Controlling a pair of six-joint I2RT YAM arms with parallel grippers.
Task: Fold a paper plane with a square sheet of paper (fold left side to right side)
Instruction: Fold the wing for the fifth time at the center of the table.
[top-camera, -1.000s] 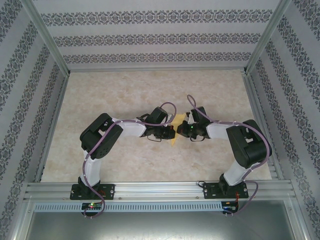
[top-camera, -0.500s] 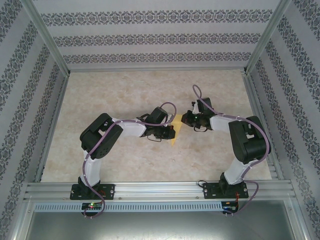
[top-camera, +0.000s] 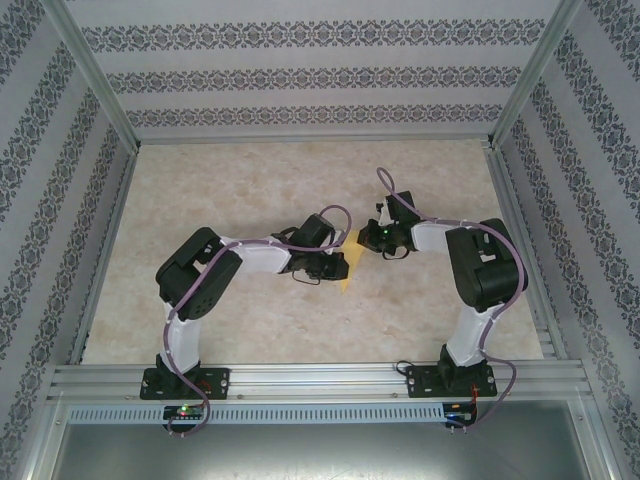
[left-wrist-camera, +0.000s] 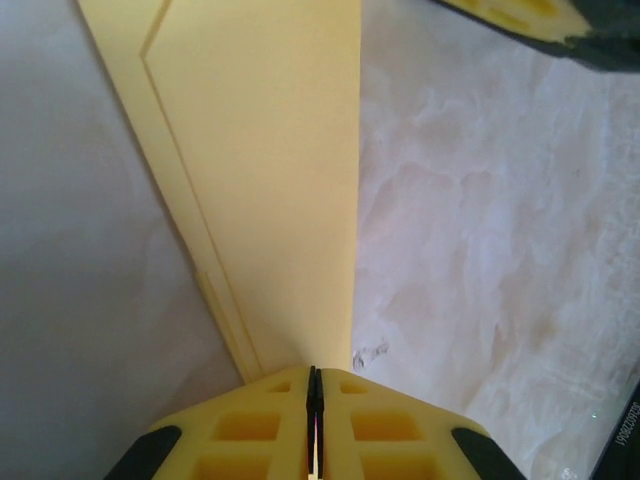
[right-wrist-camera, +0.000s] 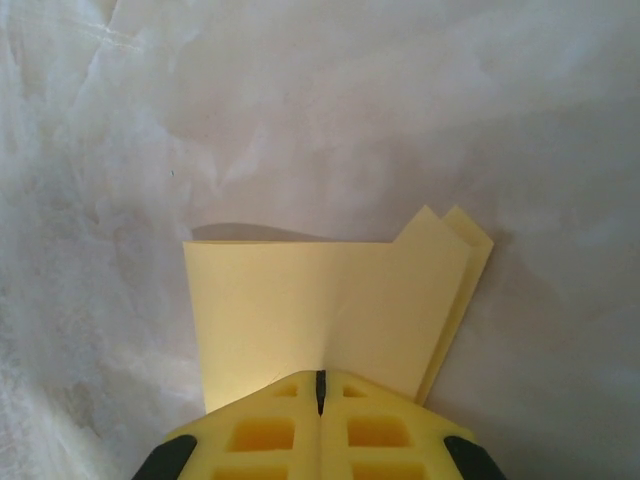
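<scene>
The square sheet of paper (top-camera: 346, 281) lies folded into a narrow yellow wedge on the table, between the two grippers. In the left wrist view the paper (left-wrist-camera: 270, 170) widens away from my left gripper (left-wrist-camera: 314, 372), whose jaws are slightly apart at its pointed end. From above, the left gripper (top-camera: 338, 264) rests on the paper's left side. My right gripper (right-wrist-camera: 320, 378) is shut with its tip on the near edge of the folded paper (right-wrist-camera: 320, 300), whose stacked layers show at the right corner. Seen from the top, the right gripper (top-camera: 367, 241) sits at the paper's far end.
The pale marbled table (top-camera: 260, 180) is ringed by an aluminium frame (top-camera: 300, 380) and patterned walls. A yellow fingertip of the right gripper (left-wrist-camera: 530, 18) shows at the top right of the left wrist view.
The right gripper left the paper's middle and shifted to its far end. The left arm stayed almost still on the paper.
</scene>
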